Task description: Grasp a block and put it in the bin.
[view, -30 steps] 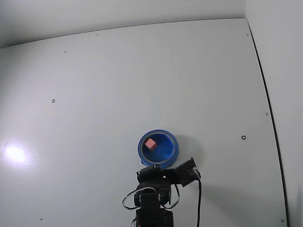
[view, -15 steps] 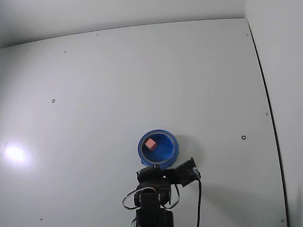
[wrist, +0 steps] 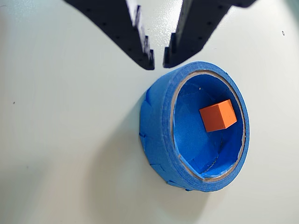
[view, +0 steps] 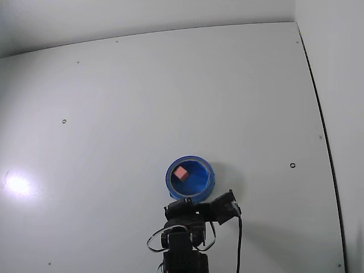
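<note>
The block (wrist: 218,115) is a small orange-pink cube lying inside the bin (wrist: 156,126), a round bright blue bowl with a thick rim. In the fixed view the block (view: 181,173) sits left of centre in the bin (view: 208,181). My gripper (wrist: 159,64) hangs just outside the bin's rim with its black fingers (wrist: 140,46) a narrow gap apart and nothing between them. In the fixed view the gripper (view: 185,201) is at the bin's near edge, with the arm below it.
The bin stands on a plain white table (view: 170,85) with a few small dark screw holes. The table's right edge (view: 318,119) runs along a wall. A black cable (view: 239,239) loops beside the arm.
</note>
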